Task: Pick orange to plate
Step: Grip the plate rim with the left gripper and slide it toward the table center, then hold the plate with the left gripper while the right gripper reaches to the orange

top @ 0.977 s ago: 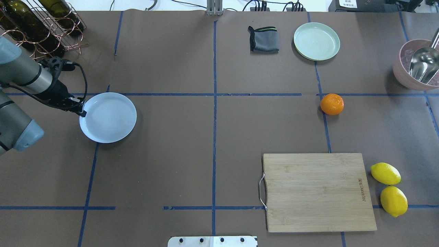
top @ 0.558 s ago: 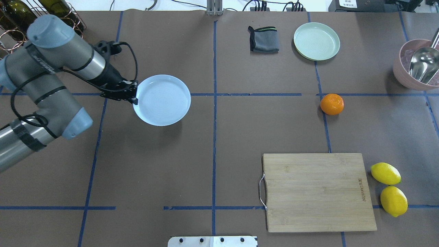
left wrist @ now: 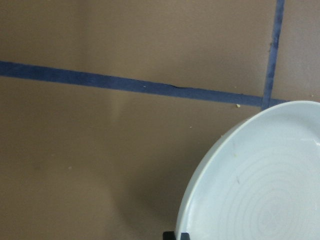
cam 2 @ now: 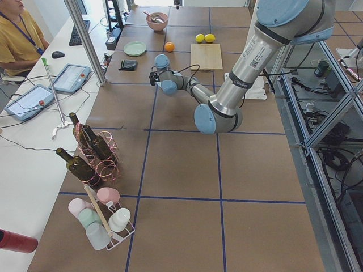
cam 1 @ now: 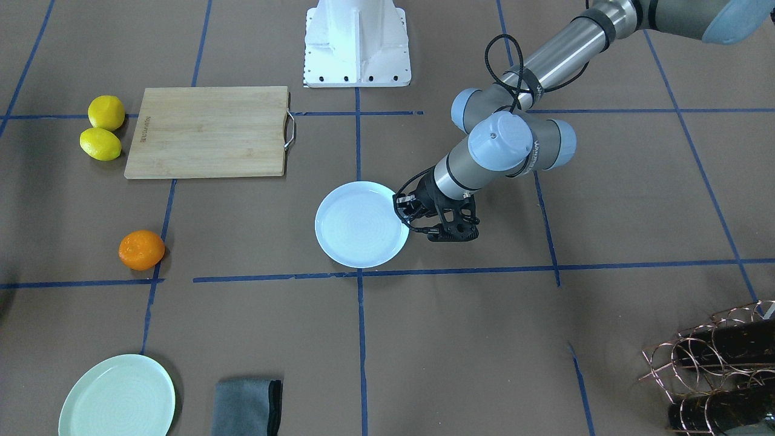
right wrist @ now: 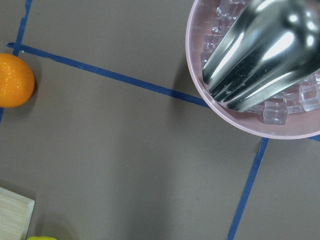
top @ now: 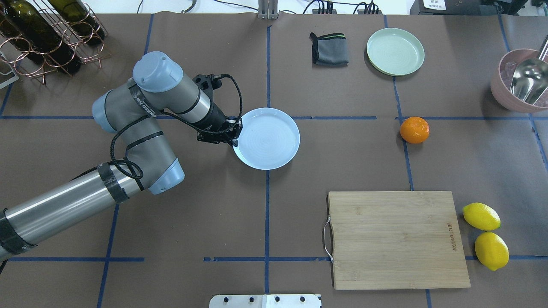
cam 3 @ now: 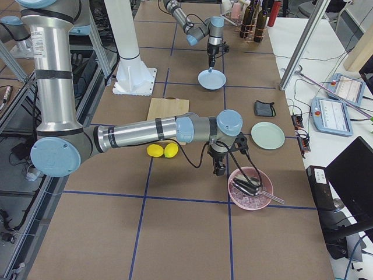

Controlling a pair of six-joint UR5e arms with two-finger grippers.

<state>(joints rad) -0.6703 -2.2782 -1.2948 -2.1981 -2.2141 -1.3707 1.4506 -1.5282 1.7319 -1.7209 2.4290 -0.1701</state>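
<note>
Since the left claw [top: 233, 135], clamped on the plate [top: 269, 139] rim, has carried it across the counter [top: 205, 205], the orange [top: 414, 129] lies nearer. How the right claw [cam 3: 218, 170] stands, I cannot tell.

Robotics lab. Brown-papered table [top: 214, 214] gridded in blue tape [top: 266, 214] beneath the jaws. Teach pendants [cam 2: 74, 77] and seated operator [cam 2: 17, 39] well beyond them.

The cutting board [top: 396, 239] bears a small burned-in brand mark and the left arm [top: 147, 154] printed lettering; neither is legible.
</note>
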